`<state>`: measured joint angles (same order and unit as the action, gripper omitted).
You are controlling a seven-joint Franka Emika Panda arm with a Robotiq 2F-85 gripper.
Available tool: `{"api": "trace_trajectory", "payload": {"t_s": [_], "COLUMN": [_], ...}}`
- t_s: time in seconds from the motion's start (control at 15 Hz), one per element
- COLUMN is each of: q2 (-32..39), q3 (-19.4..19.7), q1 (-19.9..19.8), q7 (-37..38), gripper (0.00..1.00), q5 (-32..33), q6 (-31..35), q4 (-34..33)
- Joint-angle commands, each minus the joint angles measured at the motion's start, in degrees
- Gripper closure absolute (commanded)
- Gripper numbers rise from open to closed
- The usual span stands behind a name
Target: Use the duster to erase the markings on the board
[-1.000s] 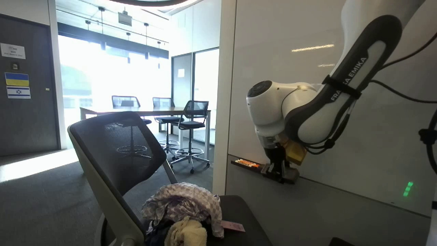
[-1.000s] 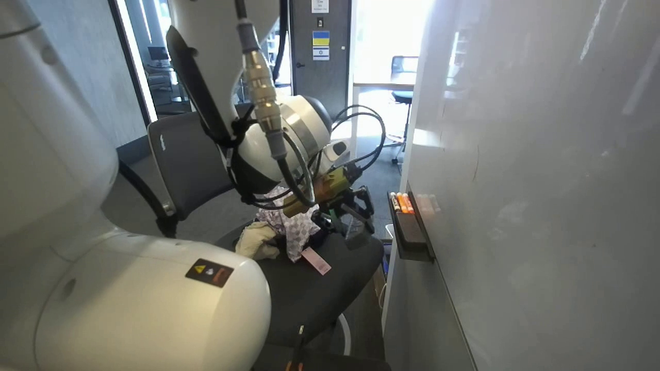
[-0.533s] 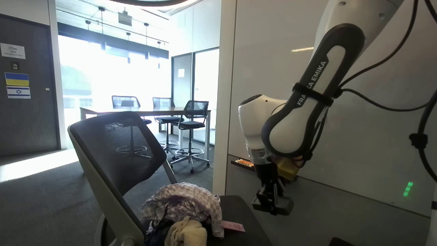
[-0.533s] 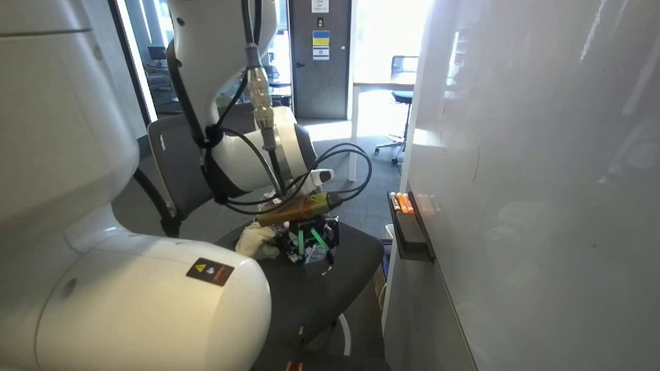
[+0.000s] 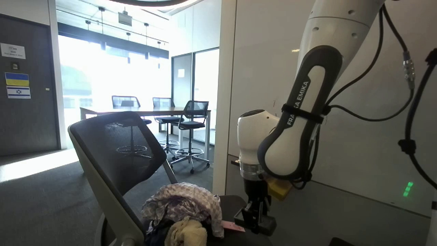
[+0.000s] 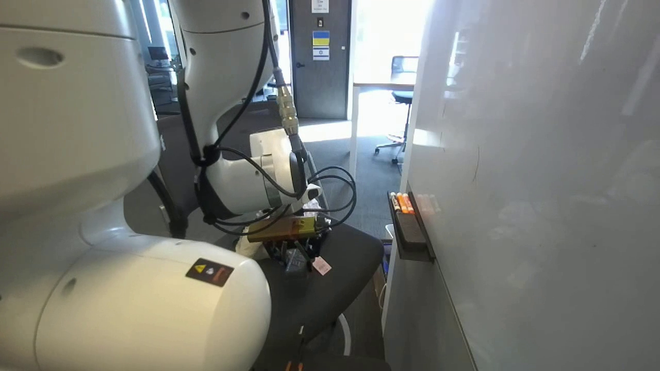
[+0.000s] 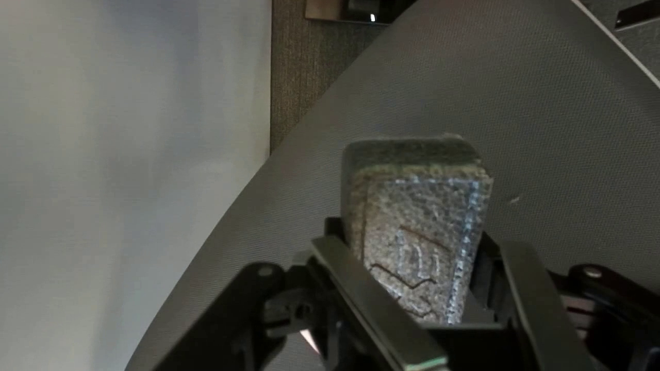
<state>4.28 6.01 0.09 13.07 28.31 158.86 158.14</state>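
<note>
The duster (image 7: 412, 206), a grey felt block with scribbled lines on its face, sits between the fingers of my gripper (image 7: 412, 247) in the wrist view. The gripper is shut on it. In an exterior view the gripper (image 5: 254, 217) holds the duster (image 5: 267, 225) low, beside the chair seat and apart from the board. The board (image 6: 557, 232) is a glossy white panel and also shows in an exterior view (image 5: 358, 150). Thin faint markings (image 6: 477, 164) run on the board; faint strokes (image 5: 274, 103) show left of the forearm.
A dark ledge (image 6: 416, 255) on the board holds orange and white markers (image 6: 402, 202) and a dark block (image 6: 411, 231). A chair seat (image 6: 330, 293) lies under the gripper. Patterned cloth (image 5: 184, 201) and a pink tag (image 5: 233, 226) are on it. The chair back (image 5: 119, 147) stands beside.
The gripper has moved down and away from the board and ledge, over the chair seat, with the duster held throughout. The arm uncovers more faint marks on the board.
</note>
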Motion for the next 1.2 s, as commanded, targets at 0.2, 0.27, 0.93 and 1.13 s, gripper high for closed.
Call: {"api": "trace_trajectory", "payload": {"t_s": [0.2,0.27,0.93,1.13], "q2": [7.37,7.95,6.35,1.20], "q3": [-3.71,-4.86,-6.67,-5.80], "q1": [-1.93,-2.21,-1.87,-0.76], "q7": [-11.17,-13.49,-17.63,-14.22], "gripper": [0.68,0.68,0.00,0.00], "q5": [-16.51,-19.29,-24.08,-23.77], "q6": [5.02,5.20,2.44,-2.48], "q4": [-0.02,-0.04,-0.39,-0.81]}}
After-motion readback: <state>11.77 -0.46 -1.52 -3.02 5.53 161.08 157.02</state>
